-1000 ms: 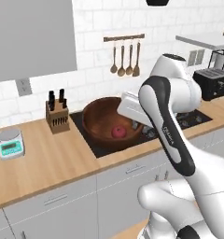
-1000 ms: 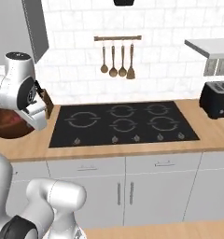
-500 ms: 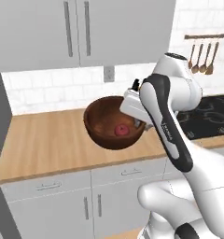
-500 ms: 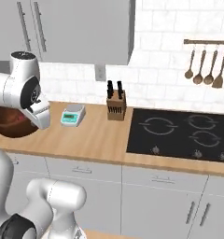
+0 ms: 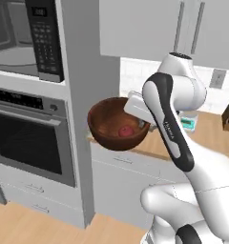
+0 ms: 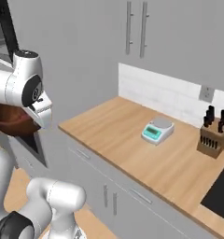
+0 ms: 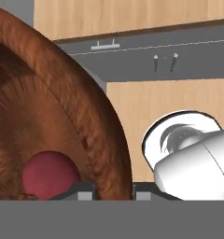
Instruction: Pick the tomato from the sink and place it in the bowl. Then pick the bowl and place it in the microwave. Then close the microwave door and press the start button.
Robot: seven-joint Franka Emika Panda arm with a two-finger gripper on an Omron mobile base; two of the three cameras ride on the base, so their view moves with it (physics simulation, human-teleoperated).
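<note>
- Your gripper point(image 7: 114, 189) is clamped on the bowl point(image 5: 116, 123) rim, one finger each side.
- Bowl hangs in the air, beside the oven and microwave point(image 5: 26, 35).
- Tomato point(image 5: 126, 131) sits inside.

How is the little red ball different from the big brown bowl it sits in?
The tomato is small, red and a solid ball; the bowl is far bigger, dark brown and hollow. The tomato lies loose inside the bowl, while the bowl hangs in the air, held at its rim by the gripper. Both are round.
</note>
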